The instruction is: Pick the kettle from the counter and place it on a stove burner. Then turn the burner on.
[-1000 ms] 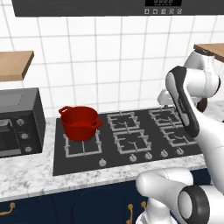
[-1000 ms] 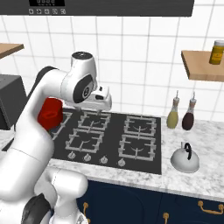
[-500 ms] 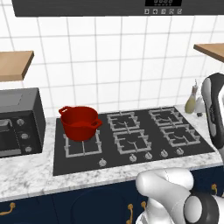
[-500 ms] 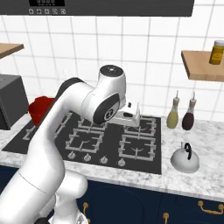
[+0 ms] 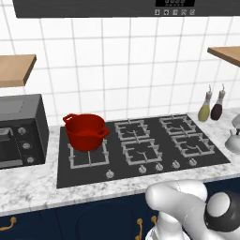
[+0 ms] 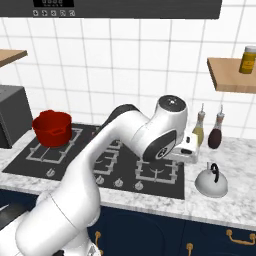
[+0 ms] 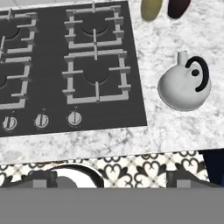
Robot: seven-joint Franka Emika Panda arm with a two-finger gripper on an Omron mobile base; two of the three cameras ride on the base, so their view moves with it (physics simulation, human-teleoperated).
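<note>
Hovering above the counter point(image 7: 175, 127), the gripper point(image 7: 112, 178), fingers parted and empty, has the kettle point(image 7: 183, 87) ahead to its right.

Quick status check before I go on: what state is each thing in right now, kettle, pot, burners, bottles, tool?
kettle: upright on the counter, right of the cooktop, not gripped.
red pot: upright, no lid, on the single left burner.
front right burner: bare, no flame seen.
knobs: on or off cannot be told.
two bottles: upright by the wall behind the kettle.
tool: above the cooktop's right edge, holding nothing; fingers open.
</note>
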